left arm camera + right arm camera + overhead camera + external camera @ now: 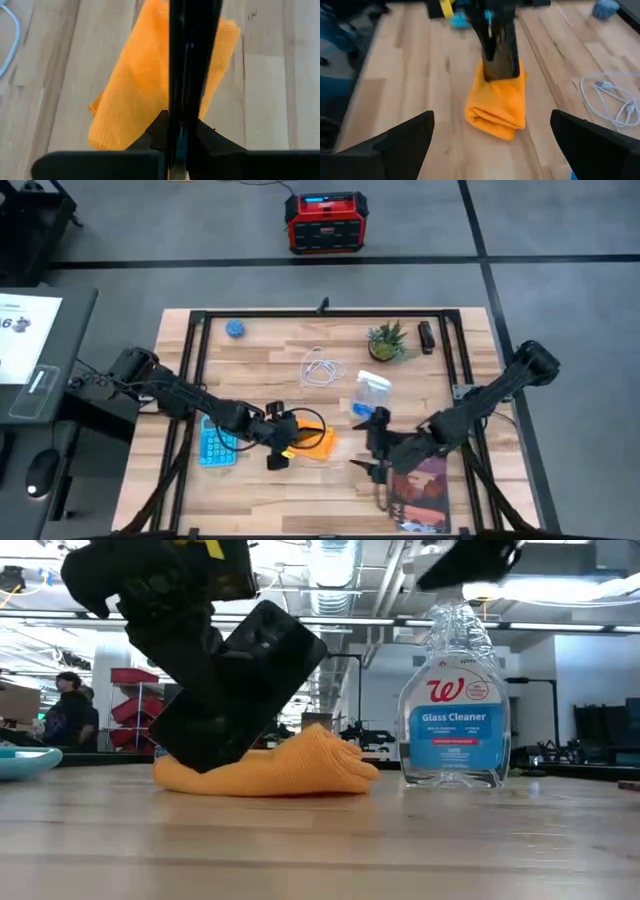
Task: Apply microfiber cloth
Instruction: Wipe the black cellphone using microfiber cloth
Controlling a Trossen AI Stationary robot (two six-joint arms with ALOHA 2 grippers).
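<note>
Two arms share the wooden table (300, 490), and I go through them by size of concern. My left arm reaches in from the table's left side, and its left gripper (279, 448) is clamped on a black smartphone (240, 680), held edge-on between the fingers in the left wrist view and tilted in the low view so that its lower end presses into the microfiber cloth (290, 768). My right arm comes in from the right, and the right gripper (490, 135) hangs with its fingers spread wide and nothing between them, facing the cloth from a little way off, near the dark reddish book (425, 495). The cloth lies bunched and folded on the wood near the table's middle, just beside the blue calculator (215, 445), with the glass cleaner bottle (455, 700) standing apart from it on the right in the low view. I judge the step in hand to be rubbing the phone's face against the cloth, so I want the tilt shallower, more glass lying flat on the fabric instead of one edge digging in. Short strokes along the fold should keep the cloth from skating across the smooth wood; if it starts to slide, I would bring the open right gripper down on its free end to pin it. The white cable (612, 97) lies clear of the stroke path.
</note>
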